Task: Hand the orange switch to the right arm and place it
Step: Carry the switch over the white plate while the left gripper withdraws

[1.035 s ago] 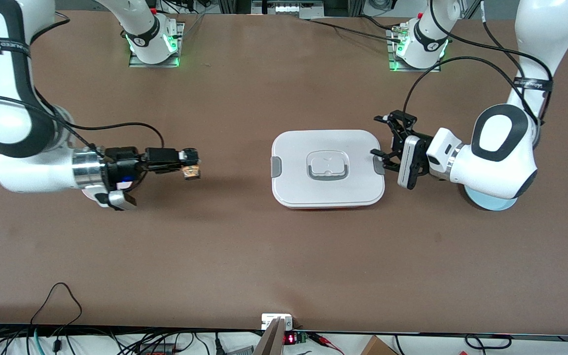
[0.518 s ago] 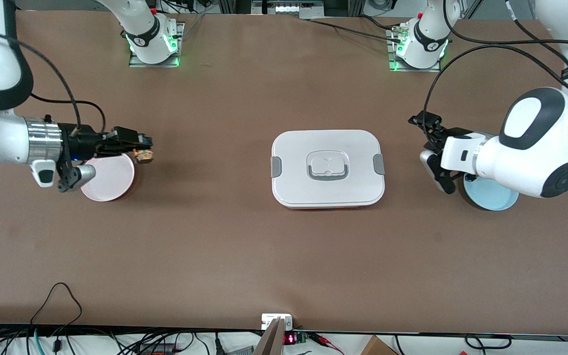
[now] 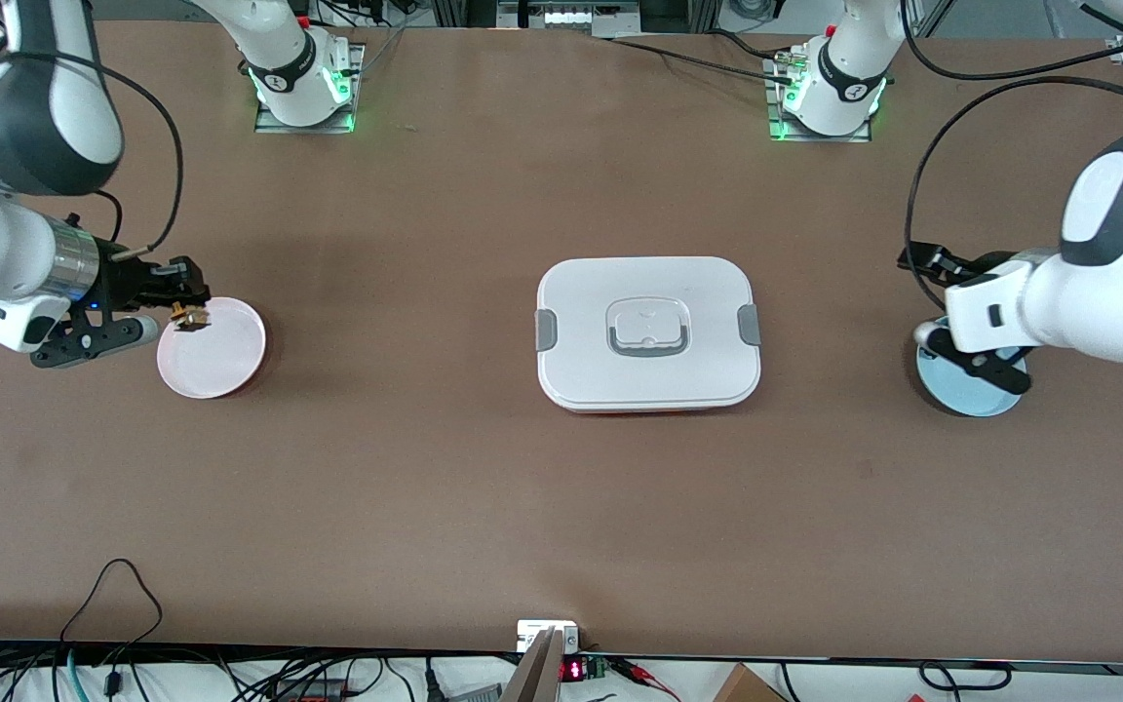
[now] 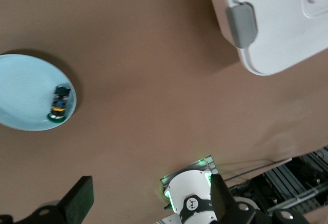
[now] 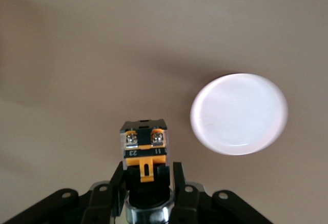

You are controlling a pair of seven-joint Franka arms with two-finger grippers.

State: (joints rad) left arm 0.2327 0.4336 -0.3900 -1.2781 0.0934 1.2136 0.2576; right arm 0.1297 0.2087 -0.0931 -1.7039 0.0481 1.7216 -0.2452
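Observation:
The orange switch [image 3: 188, 316] [image 5: 144, 147], black with an orange band, is clamped in my right gripper [image 3: 187, 304] [image 5: 147, 177], which is shut on it. It hangs over the rim of the pink plate [image 3: 215, 351] [image 5: 239, 114], on the side toward the right arm's end of the table. My left gripper [image 3: 944, 307] [image 4: 151, 206] is open with nothing between its fingers [image 4: 78, 203], above the light blue plate [image 3: 971, 395] [image 4: 23, 96].
A white lidded box [image 3: 647, 331] [image 4: 277, 24] with grey clips sits mid-table between the two plates. A small green-capped switch [image 4: 59, 106] lies in the light blue plate. The arm bases [image 3: 300, 73] stand along the table's farther edge.
My right arm has carried the switch toward its own end of the table, out to the pink plate's rim. My left arm has drawn back from the box to above the blue plate.

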